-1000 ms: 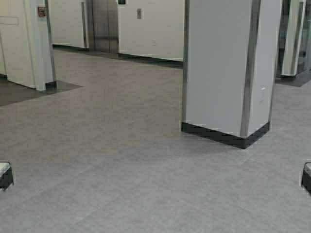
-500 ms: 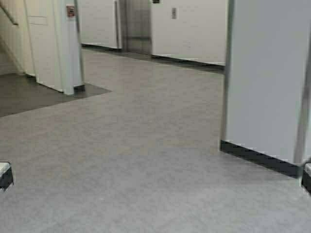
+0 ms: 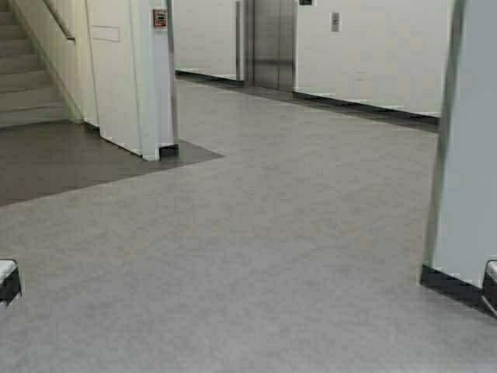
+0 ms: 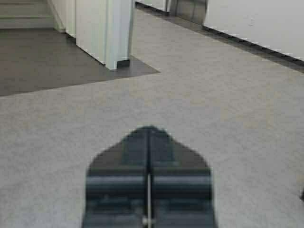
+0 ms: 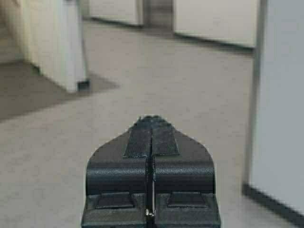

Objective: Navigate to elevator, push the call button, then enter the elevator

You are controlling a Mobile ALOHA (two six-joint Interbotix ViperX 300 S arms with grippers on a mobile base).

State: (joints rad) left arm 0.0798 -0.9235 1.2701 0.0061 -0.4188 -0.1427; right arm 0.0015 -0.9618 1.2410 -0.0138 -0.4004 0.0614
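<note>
**Long way to the elevator yet**

Both arms ride tucked low for the drive — left gripper (image 4: 149, 137) and right gripper (image 5: 151, 126) with fingers pressed together, empty. The elevator (image 3: 273, 43) sits far ahead, call button (image 3: 335, 21) just right of it. The white pillar (image 3: 466, 148) crowds the right side; stairs (image 3: 27, 74) lie left.

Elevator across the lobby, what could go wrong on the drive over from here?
The pillar stands close on the robot's right, so its base could clip the pillar's dark foot. The elevator doors look shut and the call button is small and far off, so aiming the shut right hand at it may miss.
</note>
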